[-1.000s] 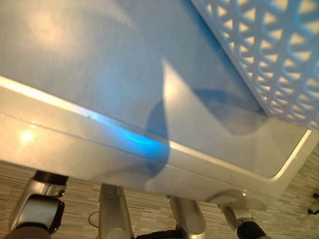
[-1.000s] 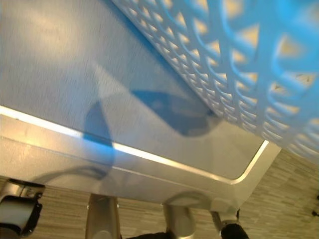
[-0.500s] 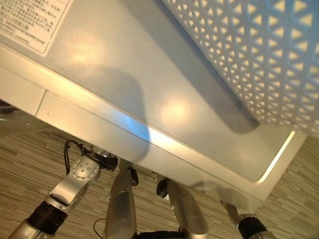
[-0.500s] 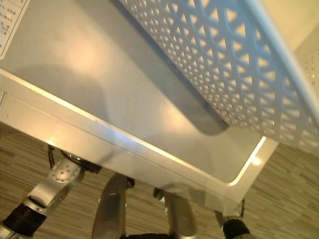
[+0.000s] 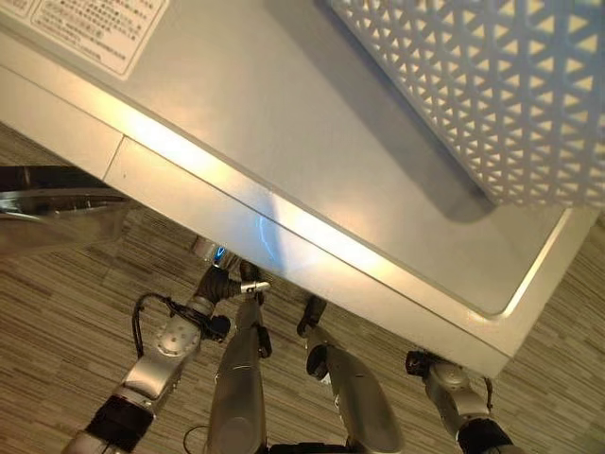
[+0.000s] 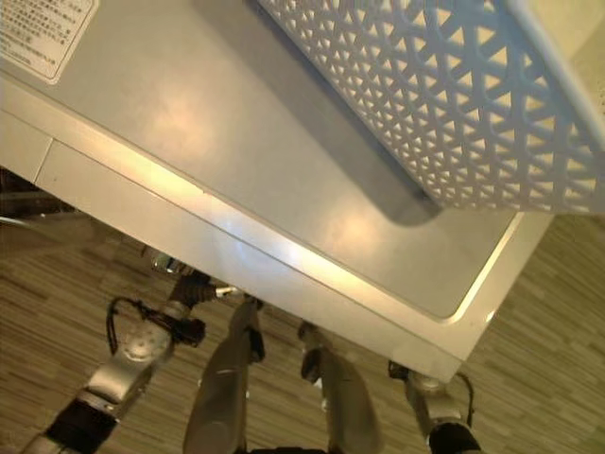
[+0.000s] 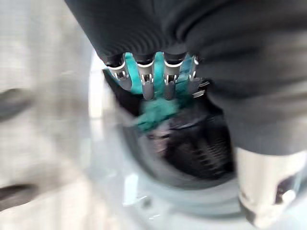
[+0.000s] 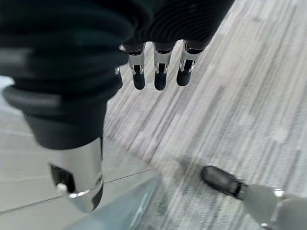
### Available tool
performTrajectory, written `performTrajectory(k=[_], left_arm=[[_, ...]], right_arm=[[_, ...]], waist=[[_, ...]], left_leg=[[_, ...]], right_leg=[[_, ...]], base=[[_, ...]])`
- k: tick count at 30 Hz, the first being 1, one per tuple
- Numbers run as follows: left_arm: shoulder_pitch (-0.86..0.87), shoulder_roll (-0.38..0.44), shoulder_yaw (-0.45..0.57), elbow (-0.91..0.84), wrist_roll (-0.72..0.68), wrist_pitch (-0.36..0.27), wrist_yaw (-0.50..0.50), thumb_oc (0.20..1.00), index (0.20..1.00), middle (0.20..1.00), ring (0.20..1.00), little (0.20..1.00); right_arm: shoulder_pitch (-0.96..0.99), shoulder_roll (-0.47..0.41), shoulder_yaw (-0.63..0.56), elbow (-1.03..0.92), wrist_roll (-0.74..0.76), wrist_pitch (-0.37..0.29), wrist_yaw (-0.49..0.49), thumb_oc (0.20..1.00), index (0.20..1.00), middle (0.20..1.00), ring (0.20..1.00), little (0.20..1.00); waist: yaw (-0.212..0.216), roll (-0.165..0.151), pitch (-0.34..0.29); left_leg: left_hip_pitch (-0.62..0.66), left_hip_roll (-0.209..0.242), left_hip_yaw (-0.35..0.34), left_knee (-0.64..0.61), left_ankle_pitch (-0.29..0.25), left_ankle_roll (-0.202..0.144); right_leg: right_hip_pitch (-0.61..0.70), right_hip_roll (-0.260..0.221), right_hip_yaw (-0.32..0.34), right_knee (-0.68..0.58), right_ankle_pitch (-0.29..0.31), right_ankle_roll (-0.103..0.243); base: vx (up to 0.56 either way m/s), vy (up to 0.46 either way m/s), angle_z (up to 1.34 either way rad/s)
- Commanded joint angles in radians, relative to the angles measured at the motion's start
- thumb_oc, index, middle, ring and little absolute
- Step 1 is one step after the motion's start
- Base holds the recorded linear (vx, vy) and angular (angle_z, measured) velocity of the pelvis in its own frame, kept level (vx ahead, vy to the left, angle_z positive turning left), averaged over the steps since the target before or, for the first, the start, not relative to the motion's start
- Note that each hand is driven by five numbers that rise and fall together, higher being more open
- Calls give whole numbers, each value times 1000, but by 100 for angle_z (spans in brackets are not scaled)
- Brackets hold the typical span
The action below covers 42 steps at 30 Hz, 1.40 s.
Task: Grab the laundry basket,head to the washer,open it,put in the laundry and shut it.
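Laundry (image 7: 158,112), teal cloth w/ dark items, sits inside the washer drum (image 7: 192,148), seen in the left wrist view past the left hand (image 7: 153,79). That hand's fingers point straight at the teal cloth, apparently relaxed, not curled round it; contact w/ the cloth is too blurred to tell. Likely the load is being pushed in or has just been let go, so the put-in step looks near done & shutting the door is left.

Basket (image 5: 482,95), white lattice plastic, rests on top of the washer (image 5: 284,123) toward its right rear corner, prob. parked there to free both hands for the door & the load. What is inside it can't be seen from this angle, so whether more laundry remains is unknown.

Door (image 5: 57,199) shows as a dark, glossy edge at the washer's left front, swung out; most of it is cut off by the frame.

Right hand (image 8: 158,72) hangs over the striped floor (image 8: 240,96) w/ fingers straight, empty, idle by the washer's right front corner.

Drum opening is hidden in the eye views under the washer's top edge. A label (image 5: 95,28) on the top is too small to read.
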Motion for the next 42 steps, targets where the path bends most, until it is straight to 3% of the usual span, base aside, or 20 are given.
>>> performTrajectory(k=[1, 7, 10, 15, 18, 22, 31, 42], left_arm=[[-18, 41, -3, 9, 316, 1, 110, 1000, 1000, 1000, 1000, 1000], [15, 93, 63, 90, 543, 15, 236, 1000, 1000, 1000, 1000, 1000], [11, 120, 104, 195, 662, 54, 322, 1000, 1000, 1000, 1000, 1000], [-72, 92, 117, 314, 685, 103, 419, 1000, 1000, 1000, 1000, 1000], [-192, 49, 107, 414, 622, 128, 465, 1000, 1000, 1000, 1000, 1000], [-377, 7, 47, 514, 508, 117, 504, 1000, 1000, 1000, 1000, 1000], [-610, -79, 0, 675, 265, 72, 527, 1000, 1000, 1000, 1000, 1000], [-644, -117, 30, 737, 122, 49, 536, 1000, 1000, 1000, 1000, 1000]], right_arm=[[50, -27, -2, -42, 39, -40, -21, 1000, 1000, 1000, 1000, 1000], [70, -24, -10, -73, 52, -77, -30, 1000, 1000, 1000, 1000, 1000], [76, -26, -18, -84, 69, -97, -38, 1000, 1000, 1000, 1000, 1000], [85, -26, 0, -124, 84, -111, -43, 1000, 1000, 1000, 1000, 1000], [90, -27, 26, -158, 92, -114, -45, 1000, 1000, 1000, 1000, 1000], [86, -39, 69, -189, 96, -123, -50, 1000, 1000, 1000, 1000, 1000], [81, -34, 118, -180, 108, -132, -72, 1000, 1000, 1000, 1000, 1000], [73, -33, 125, -217, 144, -147, -85, 1000, 1000, 1000, 1000, 1000]], waist=[[-20, -64, 4], [-12, -79, 30], [-11, -90, 38], [-25, -108, 41], [-49, -131, 39], [-78, -155, 39], [-114, -170, 30], [-127, -169, 40]], left_leg=[[-12, -29, 36, -26, -32, -21], [-22, -21, 30, -33, -23, -26], [-34, -14, 32, -34, -19, -29], [-45, -8, 36, -39, -14, -31], [-55, -3, 40, -39, -13, -31], [-70, -1, 41, -43, -10, -31], [-82, -8, 44, -48, -14, -27], [-97, -14, 45, -34, -28, -22]], right_leg=[[95, 40, -24, 26, -135, -7], [82, 43, -33, 31, -134, -5], [67, 47, -36, 34, -134, -7], [53, 48, -39, 33, -131, -6], [42, 53, -39, 32, -129, -7], [28, 56, -40, 29, -120, -4], [14, 56, -47, 23, -110, 2], [-1, 55, -43, 24, -106, 2]], base=[[0, 0, 0], [1, -13, -1], [2, -4, 1], [4, -7, 2], [10, -17, 3], [16, -17, -1], [18, -12, -1], [7, -2, 0]])
